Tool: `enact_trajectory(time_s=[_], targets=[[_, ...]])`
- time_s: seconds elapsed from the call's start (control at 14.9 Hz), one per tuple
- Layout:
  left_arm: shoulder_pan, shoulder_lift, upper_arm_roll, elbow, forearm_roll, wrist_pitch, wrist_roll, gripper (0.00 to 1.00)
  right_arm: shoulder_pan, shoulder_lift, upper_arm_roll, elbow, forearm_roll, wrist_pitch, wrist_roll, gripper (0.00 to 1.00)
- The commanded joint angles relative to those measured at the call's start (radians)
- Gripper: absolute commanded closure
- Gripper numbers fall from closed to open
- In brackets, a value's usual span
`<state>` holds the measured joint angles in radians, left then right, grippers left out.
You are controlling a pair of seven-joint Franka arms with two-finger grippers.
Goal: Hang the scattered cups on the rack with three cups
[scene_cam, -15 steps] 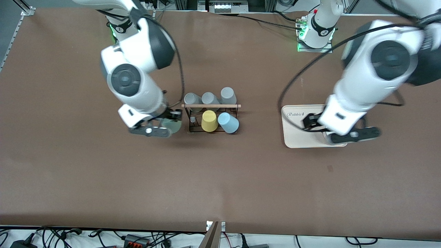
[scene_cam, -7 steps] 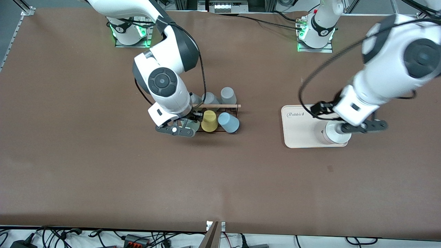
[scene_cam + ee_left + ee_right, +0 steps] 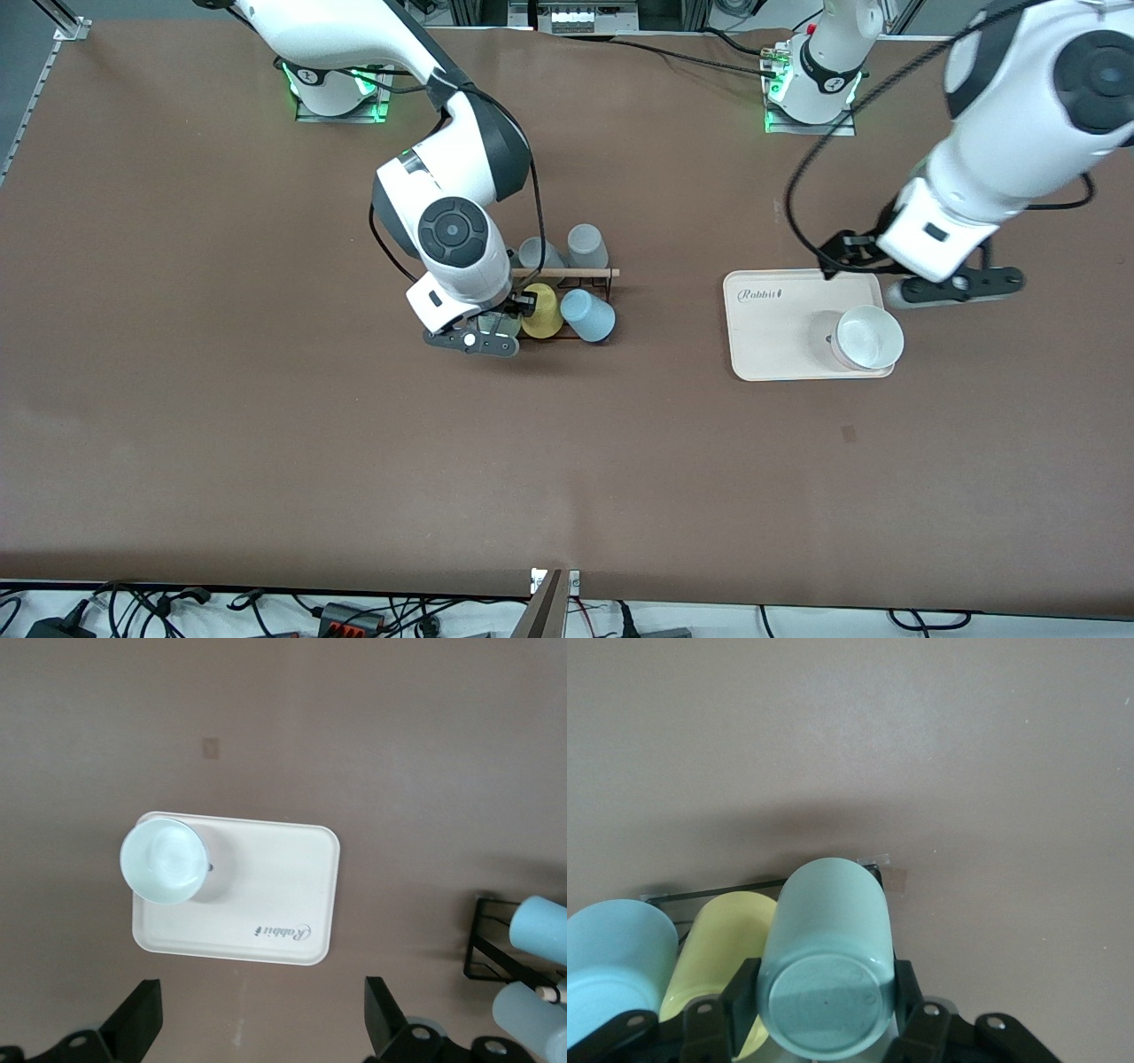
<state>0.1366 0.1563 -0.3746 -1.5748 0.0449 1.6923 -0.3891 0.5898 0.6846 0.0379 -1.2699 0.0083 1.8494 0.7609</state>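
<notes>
My right gripper (image 3: 474, 339) is shut on the pale sage-green cup (image 3: 499, 325) and holds it over the rack's (image 3: 567, 273) end toward the right arm's end of the table, beside the yellow cup (image 3: 540, 310). In the right wrist view the green cup (image 3: 828, 930) sits between the fingers (image 3: 742, 992), base toward the camera, next to the yellow cup (image 3: 722, 943) and the light blue cup (image 3: 611, 966). The light blue cup (image 3: 588, 316) hangs on the rack beside the yellow one. My left gripper (image 3: 952, 289) is open and empty, over the table beside the cream tray (image 3: 771, 346).
Two grey cups (image 3: 586, 245) show on the rack's row farther from the front camera; my right arm hides the third. A pale white cup (image 3: 868, 338) stands on the cream tray. The left wrist view shows tray (image 3: 266, 921), white cup (image 3: 164, 859) and rack corner (image 3: 478, 943).
My right gripper has carried the green cup sideways to the rack, now beside the yellow cup. My left gripper has moved off the tray toward its base, uncovering the white cup.
</notes>
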Motion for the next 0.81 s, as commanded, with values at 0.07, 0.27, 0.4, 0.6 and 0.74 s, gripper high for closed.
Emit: enact_trajectory(time_s=[0.07, 0.27, 0.4, 0.6, 0.74], targets=[[-0.008, -0.017, 0.115, 0.023, -0.043, -0.028, 0.246, 0.0, 0.019, 0.016, -0.009, -0.023, -0.018, 0.027, 0.026, 0.58], [-0.002, -0.087, 0.115, -0.054, -0.049, -0.036, 0.256, 0.0, 0.021, 0.02, -0.009, -0.043, -0.03, 0.04, 0.026, 0.57], [0.004, -0.081, 0.115, -0.059, -0.051, -0.03, 0.23, 0.0, 0.019, 0.018, -0.009, -0.048, -0.03, 0.048, 0.023, 0.43], [0.017, -0.077, 0.114, -0.048, -0.053, -0.017, 0.187, 0.0, 0.001, 0.01, -0.015, -0.037, -0.028, 0.044, -0.012, 0.0], [0.018, -0.08, 0.112, -0.048, -0.056, -0.016, 0.19, 0.0, -0.036, -0.02, -0.016, -0.003, -0.027, 0.021, -0.098, 0.0]])
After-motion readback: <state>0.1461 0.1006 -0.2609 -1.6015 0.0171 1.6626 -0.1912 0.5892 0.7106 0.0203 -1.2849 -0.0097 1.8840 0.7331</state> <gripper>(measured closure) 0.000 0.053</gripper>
